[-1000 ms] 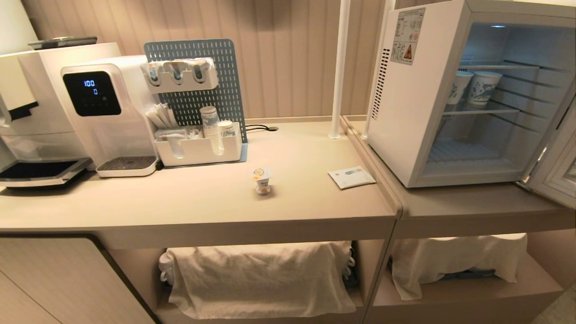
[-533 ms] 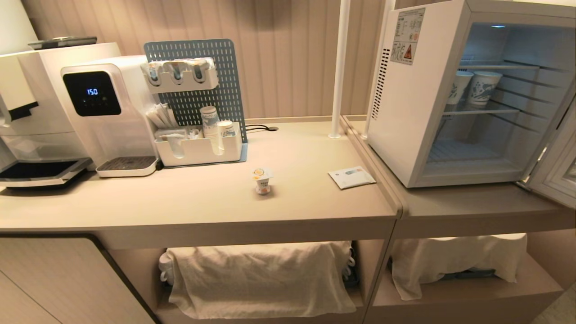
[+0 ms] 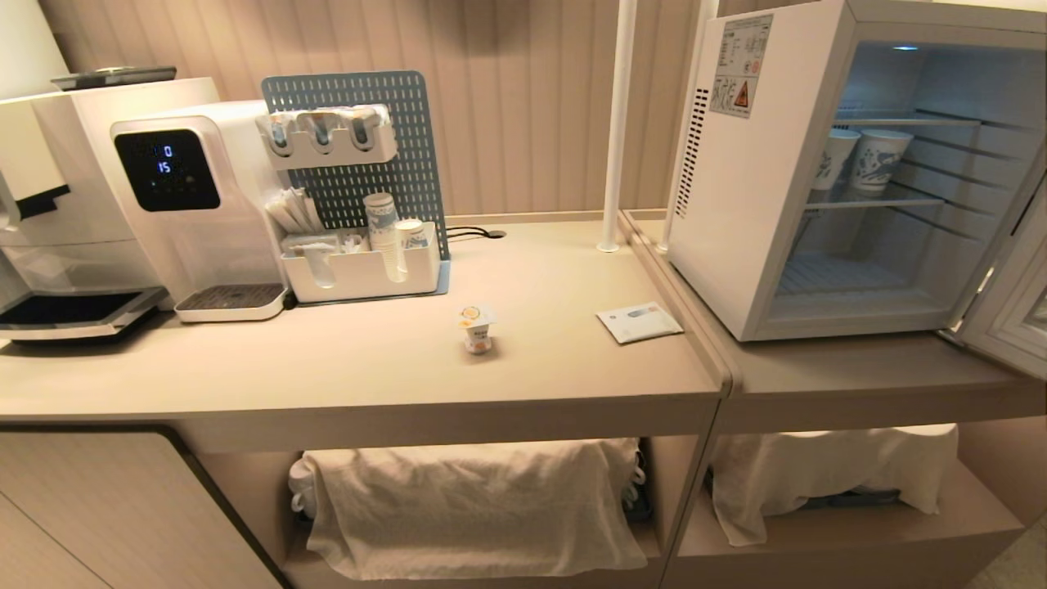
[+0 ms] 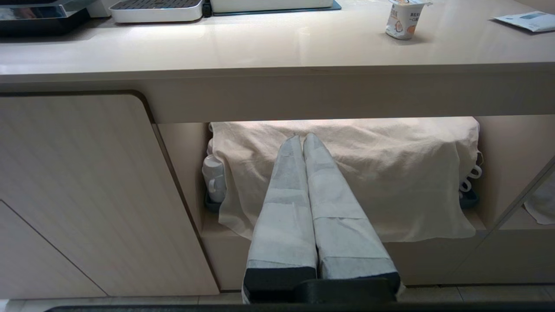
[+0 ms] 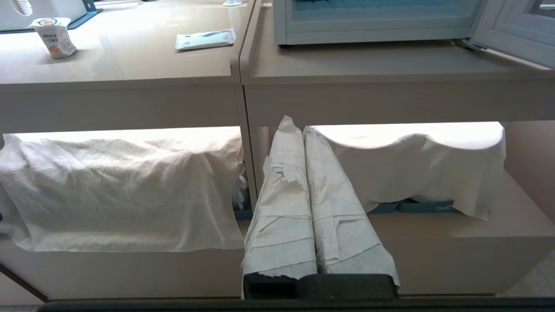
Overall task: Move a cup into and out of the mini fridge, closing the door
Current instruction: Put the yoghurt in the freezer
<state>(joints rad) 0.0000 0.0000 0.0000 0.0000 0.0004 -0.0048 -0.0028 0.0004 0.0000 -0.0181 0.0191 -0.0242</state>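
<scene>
Since the earlier frames nothing on the desk (image 3: 343, 368) had moved; you saw only the digits on the water dispenser's (image 3: 188, 192) screen change, and both arms hung parked below the desk edge. From your left: the dispenser stood beside a blue pegboard organiser (image 3: 360, 188) with paper cups. The cup (image 3: 476, 327) stood upright mid-desk, well apart from the mini fridge (image 3: 851, 172), untouched as far as you could judge. A flat white sachet (image 3: 639, 321) lay between cup and fridge, near the seam between the two desks. The fridge stood lit, with two patterned paper cups (image 3: 859, 159) on its middle wire shelf and the lowest shelf bare. The door (image 3: 1014, 294) was swung wide at the far right.

The left gripper (image 4: 302, 141) had its jaws pressed together on nothing; the right gripper (image 5: 295, 125) likewise. So every step remained for you: fetching the cup, shelving it, retrieving it, shutting the door. The sachet and the shelved cups looked like the only obstacles.
</scene>
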